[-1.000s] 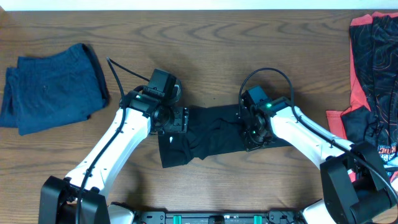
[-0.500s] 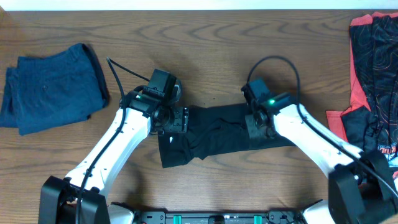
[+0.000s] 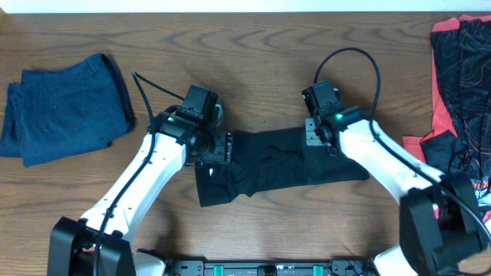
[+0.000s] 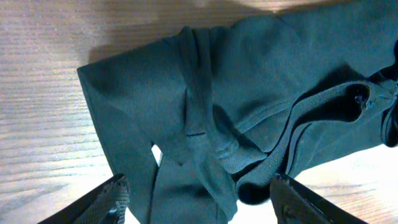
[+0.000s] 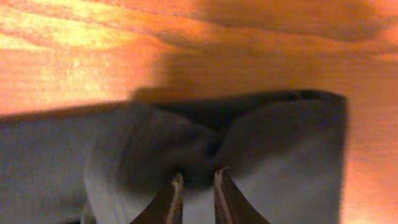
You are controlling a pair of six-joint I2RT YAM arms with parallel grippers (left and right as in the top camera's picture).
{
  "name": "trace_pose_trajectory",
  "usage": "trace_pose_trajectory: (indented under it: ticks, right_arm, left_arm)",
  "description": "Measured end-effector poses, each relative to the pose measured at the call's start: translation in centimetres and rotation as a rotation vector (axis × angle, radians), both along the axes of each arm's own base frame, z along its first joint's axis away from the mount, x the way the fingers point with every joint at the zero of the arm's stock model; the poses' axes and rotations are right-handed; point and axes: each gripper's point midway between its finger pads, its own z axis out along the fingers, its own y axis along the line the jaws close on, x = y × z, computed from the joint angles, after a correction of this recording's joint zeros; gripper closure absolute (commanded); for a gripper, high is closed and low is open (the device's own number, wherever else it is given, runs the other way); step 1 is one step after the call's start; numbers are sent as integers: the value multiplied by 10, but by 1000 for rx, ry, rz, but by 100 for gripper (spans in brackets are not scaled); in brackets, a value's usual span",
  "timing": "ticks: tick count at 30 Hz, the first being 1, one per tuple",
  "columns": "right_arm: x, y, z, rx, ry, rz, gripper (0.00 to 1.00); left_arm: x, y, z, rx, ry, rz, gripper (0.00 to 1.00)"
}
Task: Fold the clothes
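Seeing black trousers (image 3: 261, 172) bunched up, lying crosswise on table (image 3: 253, 69). Left gripper (image 3: 220, 147) hovers over trousers' left end, fingers (image 4: 115, 198) spread wide, nothing held. Right gripper (image 3: 317, 139) at trousers' upper right edge. Its fingertips (image 5: 176, 190) nearly together, cloth puckered at them, view blurred, so I can't tell if pinched. Dark blue garment (image 3: 65, 107) well left of trousers, red-and-black pieces (image 3: 456, 92) well right.

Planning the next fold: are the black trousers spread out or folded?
Folded over but rumpled: the black trousers lie as a short band of overlapping, bunched layers.
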Motion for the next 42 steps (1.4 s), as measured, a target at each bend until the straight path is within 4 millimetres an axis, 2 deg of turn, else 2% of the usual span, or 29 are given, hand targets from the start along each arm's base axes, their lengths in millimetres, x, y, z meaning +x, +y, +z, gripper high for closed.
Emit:
trace_pose_trajectory:
  ticks: [3,7,19,21,25,31,37,39,42]
  right_arm:
    - [3,2,-9,1,9,1,79]
    - [7,6,-10,19,-3,11,74]
    - [8,19,-11,74,5,59,75]
    - [10,23,-18,90,11,65,75]
    - [10,37,-44,141,64,97,74]
    - [13,43,-46,174,78,118,69]
    - [9,42,-37,189,86,124,62]
    - [8,37,-23,194,70,114,58]
    - [12,23,15,206,-8,89,55]
  left_arm:
    - [0,0,0,1,1,0,26]
    - [-1,0,0,2,4,0,26]
    - [-1,0,0,2,4,0,26]
    - [-1,0,0,2,4,0,26]
    - [-2,1,0,3,7,0,26]
    - [-7,3,-2,11,28,0,25]
    - [-12,10,-4,50,49,5,20]
    - [-13,14,-5,68,52,12,19]
    - [-10,22,-5,78,52,36,18]
